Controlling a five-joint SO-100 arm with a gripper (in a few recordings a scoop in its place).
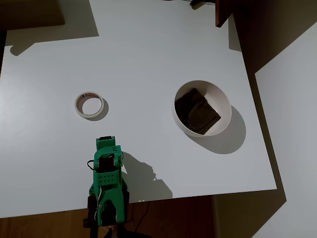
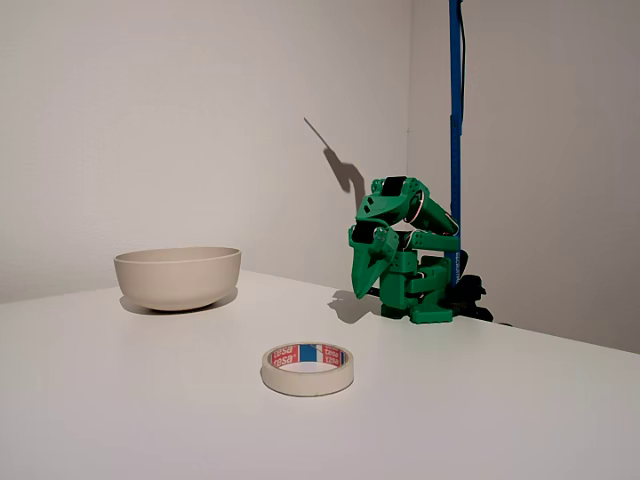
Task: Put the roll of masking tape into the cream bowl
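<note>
The roll of masking tape (image 1: 89,105) (image 2: 307,368) lies flat on the white table, a cream ring with red and blue print on its inner core. To its right in the overhead view stands the cream bowl (image 1: 226,112) (image 2: 178,277), with a dark brown square pad (image 1: 197,111) inside. My green arm is folded at the table's near edge. Its gripper (image 1: 105,144) (image 2: 363,291) points down at the table, shut and holding nothing, a short way below the tape in the overhead view and well left of the bowl.
The white table (image 1: 148,49) ends at the bottom and right of the overhead view, with dark floor beyond. A blue pole (image 2: 455,120) rises behind the arm's base. A dark red-brown object (image 1: 223,12) overhangs the far right corner.
</note>
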